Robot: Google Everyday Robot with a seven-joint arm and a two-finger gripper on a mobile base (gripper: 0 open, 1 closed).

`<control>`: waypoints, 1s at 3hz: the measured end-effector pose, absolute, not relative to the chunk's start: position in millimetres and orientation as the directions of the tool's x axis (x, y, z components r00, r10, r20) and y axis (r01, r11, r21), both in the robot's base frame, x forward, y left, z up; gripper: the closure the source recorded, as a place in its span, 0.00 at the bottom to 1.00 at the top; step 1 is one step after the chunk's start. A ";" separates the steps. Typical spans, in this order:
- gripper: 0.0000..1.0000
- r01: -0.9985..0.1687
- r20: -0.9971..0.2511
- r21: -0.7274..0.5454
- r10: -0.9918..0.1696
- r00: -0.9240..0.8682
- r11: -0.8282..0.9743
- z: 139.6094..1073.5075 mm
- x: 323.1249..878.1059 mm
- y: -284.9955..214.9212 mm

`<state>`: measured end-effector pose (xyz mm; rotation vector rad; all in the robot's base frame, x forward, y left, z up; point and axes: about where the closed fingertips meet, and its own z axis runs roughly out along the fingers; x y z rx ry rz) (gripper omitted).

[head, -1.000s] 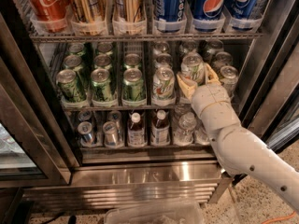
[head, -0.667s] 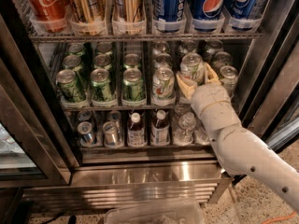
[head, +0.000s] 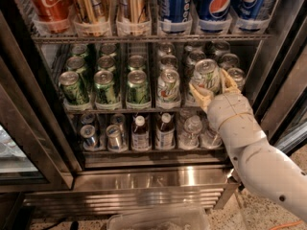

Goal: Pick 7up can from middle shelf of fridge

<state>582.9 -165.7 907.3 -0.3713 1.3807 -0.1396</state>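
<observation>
Gripper (head: 211,83) farther right, around 7up can (head: 206,74)

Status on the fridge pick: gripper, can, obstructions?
Gripper at the middle shelf, right side, shut on the 7up can. Can at the shelf front, slightly tilted. Another silver can close on its left; way out looks open.

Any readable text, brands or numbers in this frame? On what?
"Coca", white script, cut off: red can, top left.
Blue cans: round red-white-blue emblem, "Pepsi" in white on the leftmost.
7up can, clamped in the gripper at the middle shelf: green lettering, blurred.
Green cans, bottles: labels too small to read.
</observation>
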 end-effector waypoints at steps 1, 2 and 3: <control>1.00 -0.138 -0.923 -0.376 -0.356 0.148 0.916 900.3 552.4 -171.8; 1.00 -0.196 -0.919 -0.394 -0.379 0.113 0.898 889.8 528.8 -163.8; 1.00 -0.289 -0.914 -0.402 -0.400 0.070 0.869 874.6 512.0 -150.7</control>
